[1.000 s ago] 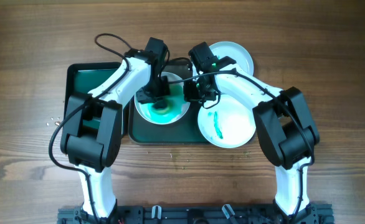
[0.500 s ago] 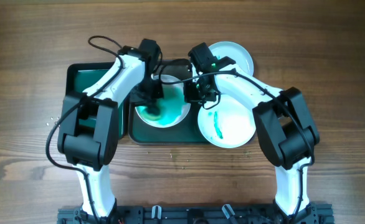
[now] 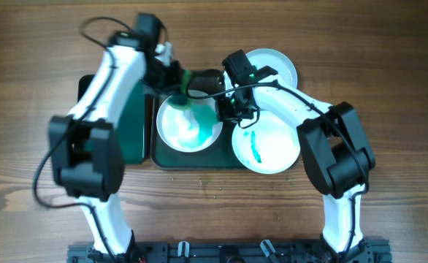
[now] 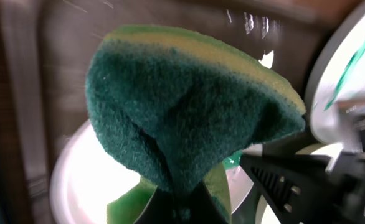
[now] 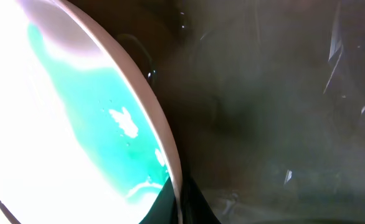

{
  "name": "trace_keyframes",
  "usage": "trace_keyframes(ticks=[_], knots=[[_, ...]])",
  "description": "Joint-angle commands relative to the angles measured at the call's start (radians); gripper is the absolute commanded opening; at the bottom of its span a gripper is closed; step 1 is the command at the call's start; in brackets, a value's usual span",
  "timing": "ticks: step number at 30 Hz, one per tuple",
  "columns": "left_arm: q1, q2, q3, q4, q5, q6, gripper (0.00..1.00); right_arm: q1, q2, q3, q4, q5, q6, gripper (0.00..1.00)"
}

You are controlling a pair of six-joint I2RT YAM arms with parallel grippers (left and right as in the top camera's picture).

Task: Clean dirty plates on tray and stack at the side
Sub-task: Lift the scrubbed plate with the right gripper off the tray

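A plate (image 3: 190, 126) smeared teal lies on the dark green tray (image 3: 199, 158). My right gripper (image 3: 228, 109) is shut on its right rim; in the right wrist view the rim (image 5: 164, 143) runs between the jaws (image 5: 179, 202). My left gripper (image 3: 176, 75) is shut on a green and yellow sponge (image 3: 187, 79) and holds it above the plate's far edge. The sponge (image 4: 182, 106) fills the left wrist view, pinched at the jaws (image 4: 182, 210). A second plate (image 3: 266, 142) with a teal streak sits at the tray's right end. A third plate (image 3: 274, 64) with a teal streak lies behind it.
A smaller black-rimmed green tray (image 3: 135, 131) lies left of the dark tray, partly under my left arm. Brown wooden table (image 3: 389, 88) surrounds everything. A few crumbs (image 3: 62, 140) lie at the left. Both arms meet over the tray's middle.
My left gripper lifted the sponge off the smeared plate and moved it back and up to the plate's far edge; the left arm swung left. My right gripper still holds the rim.
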Motion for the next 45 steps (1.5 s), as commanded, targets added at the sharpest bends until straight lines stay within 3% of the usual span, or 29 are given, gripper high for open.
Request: trace_keyframes(ticks=[1,13,32,36,45], knots=[[0.064,-0.093,0.035,-0.039,-0.064,-0.028,0.04,0.014,-0.072,0.000,-0.022,0.093,-0.029,0.04],[0.080,-0.095,0.031,-0.070,-0.087,-0.028,0.04,0.148,-0.342,0.000,-0.163,0.751,-0.054,0.04],[0.080,-0.095,0.031,-0.071,-0.087,-0.028,0.04,0.447,-0.401,0.000,-0.177,1.751,-0.134,0.04],[0.080,-0.095,0.031,-0.071,-0.087,-0.028,0.04,0.484,-0.401,0.000,-0.162,1.877,-0.134,0.04],[0.080,-0.095,0.031,-0.071,-0.087,-0.028,0.04,0.506,-0.401,0.000,-0.125,1.881,-0.166,0.04]])
